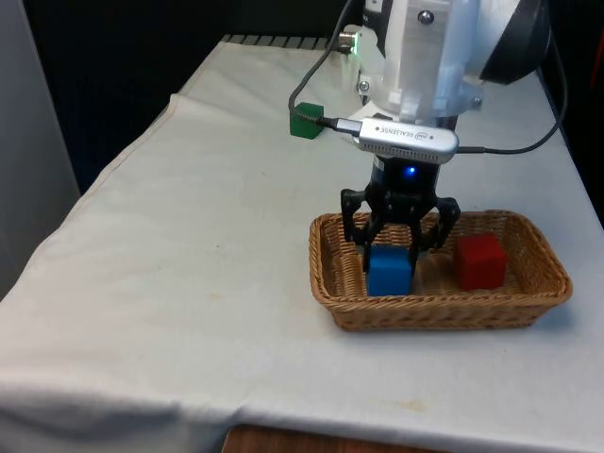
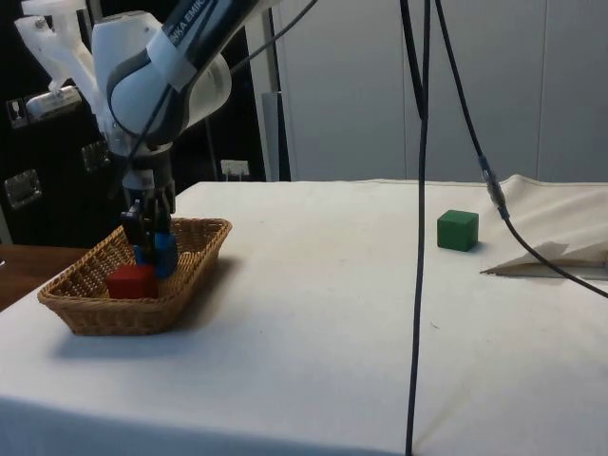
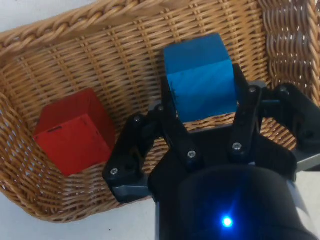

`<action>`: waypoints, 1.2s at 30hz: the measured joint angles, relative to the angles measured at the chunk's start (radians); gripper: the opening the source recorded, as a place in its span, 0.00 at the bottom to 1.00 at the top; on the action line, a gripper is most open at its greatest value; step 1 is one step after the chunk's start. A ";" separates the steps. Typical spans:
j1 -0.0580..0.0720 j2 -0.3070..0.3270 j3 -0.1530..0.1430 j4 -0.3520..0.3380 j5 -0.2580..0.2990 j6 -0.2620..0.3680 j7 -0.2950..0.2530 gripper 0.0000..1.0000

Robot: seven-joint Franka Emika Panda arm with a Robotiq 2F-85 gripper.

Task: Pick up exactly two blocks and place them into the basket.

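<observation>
Two blocks are sitting in the basket: the blue block is being clamped between the gripper's fingers, and the red block is resting just beside it. Well apart from the basket, a green block is lying on the cloth.

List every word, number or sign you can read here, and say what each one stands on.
"KA EMIKA": lettering on the arm in the side view; its beginning is hidden.
No readable text on the blue block, the red block, the green block or the basket.
</observation>
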 measured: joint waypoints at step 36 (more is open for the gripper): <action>-0.001 -0.006 -0.001 0.006 0.000 -0.003 0.003 1.00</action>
